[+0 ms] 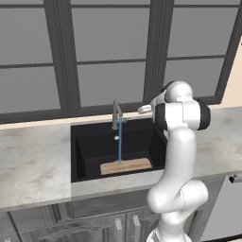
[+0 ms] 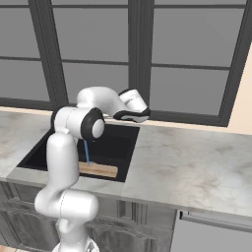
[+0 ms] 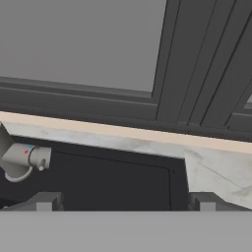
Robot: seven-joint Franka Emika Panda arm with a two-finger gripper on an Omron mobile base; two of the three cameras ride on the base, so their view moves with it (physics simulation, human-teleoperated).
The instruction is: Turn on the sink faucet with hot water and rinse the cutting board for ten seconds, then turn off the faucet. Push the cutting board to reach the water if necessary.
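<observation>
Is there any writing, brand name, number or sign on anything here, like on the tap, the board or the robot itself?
No text can be read anywhere.
Faucet: no lettering; in the hand view its lever end bears just a small red dot and a small blue dot, colour marks, not words.
Cutting board: plain wood, no print.
Sink and arm: no labels or numbers.
</observation>
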